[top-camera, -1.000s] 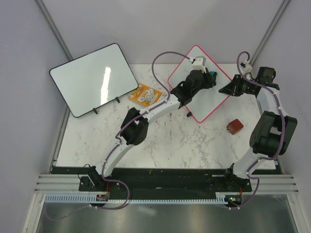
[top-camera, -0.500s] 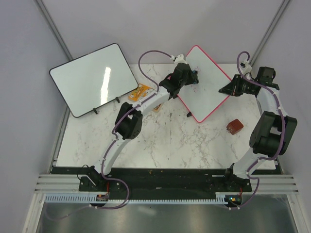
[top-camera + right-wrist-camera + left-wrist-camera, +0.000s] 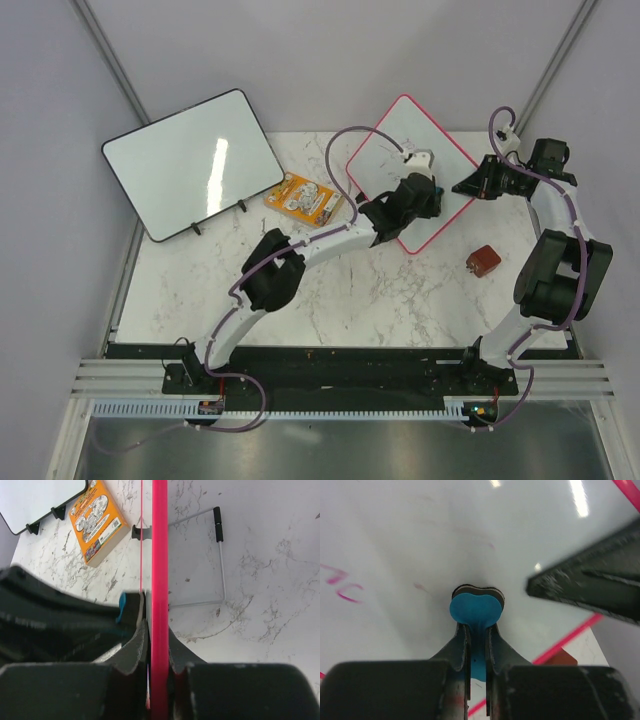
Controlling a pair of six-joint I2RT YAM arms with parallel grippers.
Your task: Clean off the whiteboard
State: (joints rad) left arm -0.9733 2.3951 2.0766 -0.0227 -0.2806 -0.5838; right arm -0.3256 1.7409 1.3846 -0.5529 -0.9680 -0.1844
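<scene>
**Wiping the pink-framed board while the other arm steadies it**

The whiteboard [image 3: 385,160] is standing tilted at about 1 o'clock on the marble tabletop [image 3: 350,290], propped on a thin wire stand [image 3: 220,555] behind it. The left gripper [image 3: 476,630] is pinching a blue eraser [image 3: 475,609] by its tab, with the felt face pressing flat against the white surface. Faint red handwriting [image 3: 342,585] is showing at 9 o'clock of the eraser, so the wiping looks unfinished. The right gripper [image 3: 472,186] is clamping the board's pink frame [image 3: 160,555] at its 3 o'clock edge, fingers closed on either side of the rim.

The board is likely light and stiff, with a slick face that gives fingers no purchase. On so slim a stand it would probably slide or tip under a wiping push. The frame edge is the sensible hold, and bracing there lets the eraser bear down firmly.

An orange box [image 3: 305,196] is lying at 9 o'clock of the board.
</scene>
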